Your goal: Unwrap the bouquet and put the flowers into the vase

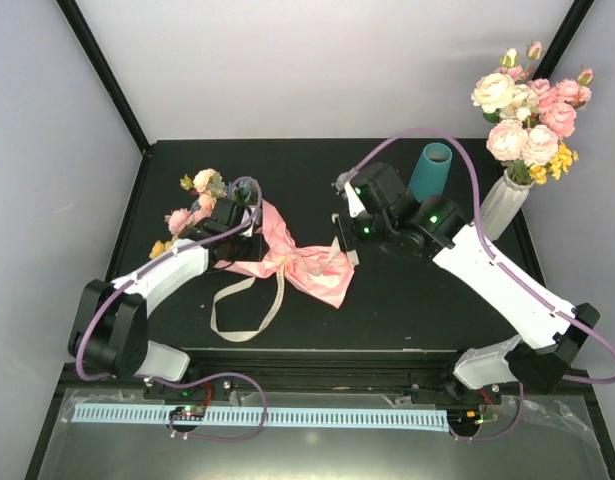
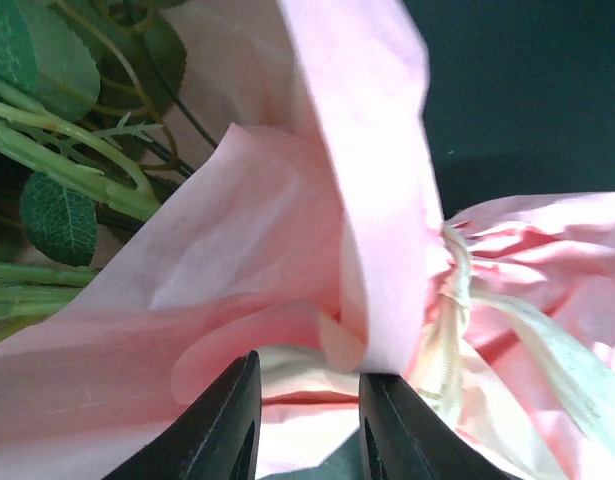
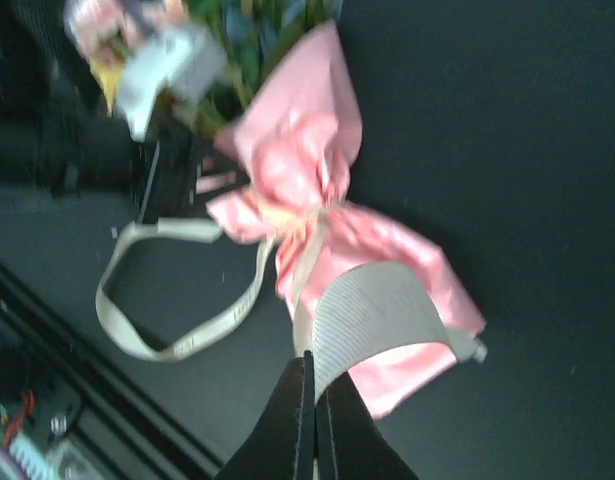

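Two grippers mid-unwrapping at frame centre: left gripper [image 2: 309,378] is partly open at the bouquet's paper [image 1: 322,278], right gripper [image 3: 310,365] clamps the ribbon [image 3: 177,345], which next needs pulling free.

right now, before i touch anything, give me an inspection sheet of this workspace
surface: black table.
job's things: bouquet lies on its side, pink paper on, flowers toward the far left; cream ribbon trails in a loose loop; teal vase upright at the far right, no flowers in it.
clutter: white ribbed vase holding roses, beside the teal vase.
grippers: left gripper partly open at the bouquet's paper; right gripper shut, apparently pinching the ribbon.
cables: purple cable arcs over the right arm, past the teal vase.
surroundings: pale walls, black frame post.
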You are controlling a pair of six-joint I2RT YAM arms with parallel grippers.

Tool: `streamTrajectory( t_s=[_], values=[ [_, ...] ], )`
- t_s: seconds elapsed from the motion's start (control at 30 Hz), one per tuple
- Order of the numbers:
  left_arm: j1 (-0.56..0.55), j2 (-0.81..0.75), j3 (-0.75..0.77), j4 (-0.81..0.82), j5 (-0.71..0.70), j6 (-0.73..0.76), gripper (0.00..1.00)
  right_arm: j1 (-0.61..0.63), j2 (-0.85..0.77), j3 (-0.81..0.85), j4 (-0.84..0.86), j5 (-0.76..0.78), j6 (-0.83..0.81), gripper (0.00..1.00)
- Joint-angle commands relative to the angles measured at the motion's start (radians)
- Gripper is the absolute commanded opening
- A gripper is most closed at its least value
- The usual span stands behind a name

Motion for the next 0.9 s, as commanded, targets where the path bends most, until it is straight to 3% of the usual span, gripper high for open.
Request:
streamTrajectory(
  t_s=[0.0,0.27,0.6,0.67,0.77,0.87],
  values=[
    [-0.026,-0.102,-0.012,-0.005,-0.001,-0.043,0.3,-0.015,0.058,0.172,-0.025,0.14,0.006,0.02],
    [-0.068,-0.293,-0.079,-0.03,-0.004,-0.086,0.33,-0.099,0.229,0.397,-0.013,0.256,-0.007,0.04],
    [-0.121,-0.315,-0.073,-0.054,0.01,-0.113,0.34,-0.241,0.659,0.68,-0.038,0.111,0.009,0.1],
    [-0.135,-0.314,-0.075,-0.048,0.012,-0.116,0.34,-0.282,0.738,0.73,-0.048,0.033,0.019,0.19],
    [-0.15,-0.301,-0.076,-0.049,0.005,-0.123,0.34,-0.358,0.831,0.807,-0.094,-0.099,0.053,0.48],
    [-0.166,-0.275,-0.069,-0.054,0.004,-0.126,0.34,-0.385,0.804,0.787,-0.098,-0.134,0.036,0.65]
  ],
)
